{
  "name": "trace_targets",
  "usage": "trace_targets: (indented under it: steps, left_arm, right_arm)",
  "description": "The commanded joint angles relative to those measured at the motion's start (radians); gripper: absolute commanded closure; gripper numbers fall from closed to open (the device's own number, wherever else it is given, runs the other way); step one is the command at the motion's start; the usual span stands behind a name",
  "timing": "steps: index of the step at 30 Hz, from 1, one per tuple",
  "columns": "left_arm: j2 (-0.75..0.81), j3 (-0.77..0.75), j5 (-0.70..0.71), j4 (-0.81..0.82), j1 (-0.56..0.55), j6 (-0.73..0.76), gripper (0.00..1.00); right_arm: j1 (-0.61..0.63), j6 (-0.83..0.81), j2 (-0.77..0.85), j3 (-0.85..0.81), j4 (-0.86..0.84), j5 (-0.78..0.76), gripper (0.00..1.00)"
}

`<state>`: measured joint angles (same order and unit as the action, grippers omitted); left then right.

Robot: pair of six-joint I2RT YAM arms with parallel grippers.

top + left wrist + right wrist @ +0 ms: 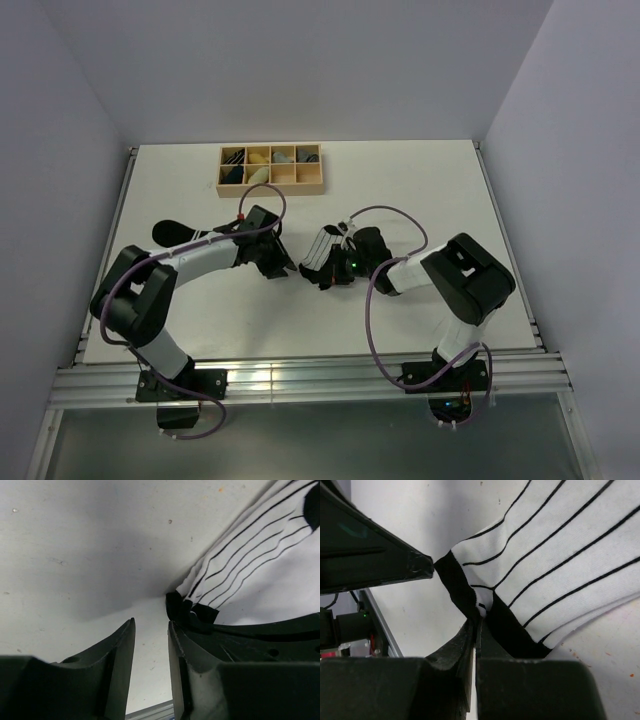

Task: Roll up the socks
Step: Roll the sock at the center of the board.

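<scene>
Right gripper [477, 624] jaws clamped on the black end of the striped sock [560, 555], probably anchoring it mid-table [420, 190] for rolling. Left gripper [151, 630] jaws slightly apart, empty, just beside a black edge, likely lining up a grab.

From above, the striped sock [322, 248] was mostly buried under the right arm [400, 272]; the black sock [172, 232] sat partly behind the left arm [200, 258]; what filled the tray [270, 187] was too small to name; in both wrist views the striped sock ran off the top and right edges
</scene>
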<state>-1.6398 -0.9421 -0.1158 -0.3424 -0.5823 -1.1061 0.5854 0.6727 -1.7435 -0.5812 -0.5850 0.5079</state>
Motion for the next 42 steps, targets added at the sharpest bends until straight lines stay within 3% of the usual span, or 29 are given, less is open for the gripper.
trace_targets:
  steps: [1,15,27,42]
  left_arm:
    - [-0.021,-0.023,-0.004,-0.018,-0.008,0.038,0.62]
    - [-0.077,-0.012,-0.056,0.065,-0.022,0.071,0.58]
    - [-0.023,0.037,-0.09,0.232,-0.025,0.068,0.61]
    - [-0.057,0.057,-0.088,0.408,-0.025,0.054,0.66]
  right_arm:
    - [-0.007,0.019,-0.002,-0.009,-0.039,0.03,1.0]
    - [-0.047,0.08,-0.043,-0.057,0.05,0.032,1.0]
    - [-0.087,0.162,-0.14,-0.106,0.209,0.021,1.0]
    - [-0.093,0.154,-0.157,-0.104,0.234,0.012,1.0]
